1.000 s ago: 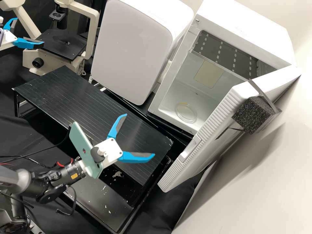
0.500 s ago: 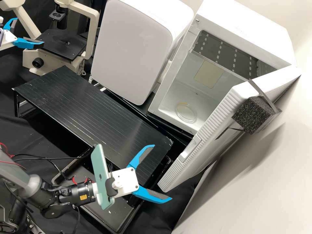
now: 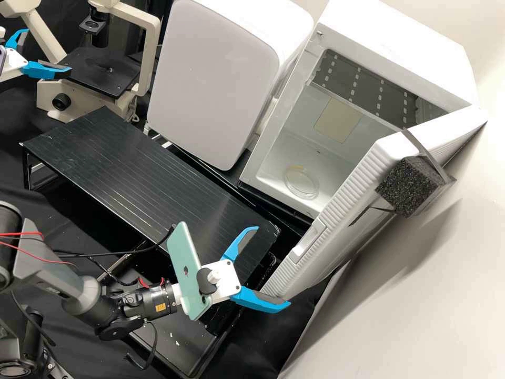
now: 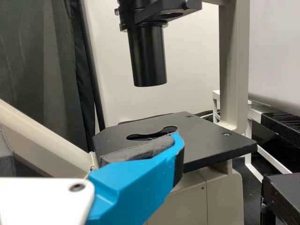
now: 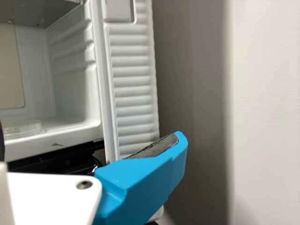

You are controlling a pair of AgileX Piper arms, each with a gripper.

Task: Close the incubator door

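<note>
The white incubator (image 3: 394, 37) stands at the back right with its door (image 3: 342, 216) wide open, a black foam block (image 3: 407, 187) strapped on the door's outer side. My right gripper (image 3: 273, 266) is open by the door's free edge; its lower finger overlaps the door's near corner, and contact cannot be told. In the right wrist view, that gripper (image 5: 91, 140) has one finger in front of the ribbed door (image 5: 133, 89). At the far left, my left gripper (image 3: 48, 50) stands open beside the microscope; in its wrist view the gripper (image 4: 91, 145) holds nothing.
A clear round dish (image 3: 301, 181) lies inside the incubator. A second white appliance (image 3: 215, 79) is left of it. The black slatted stand (image 3: 137, 168) lies before both, with a microscope (image 3: 100, 71) behind its left end. A pale wall (image 3: 410, 305) runs close beside the door.
My right gripper has moved right and nearer the camera, then slightly back up and further right to the door's near corner. The door and my left gripper have not moved.
</note>
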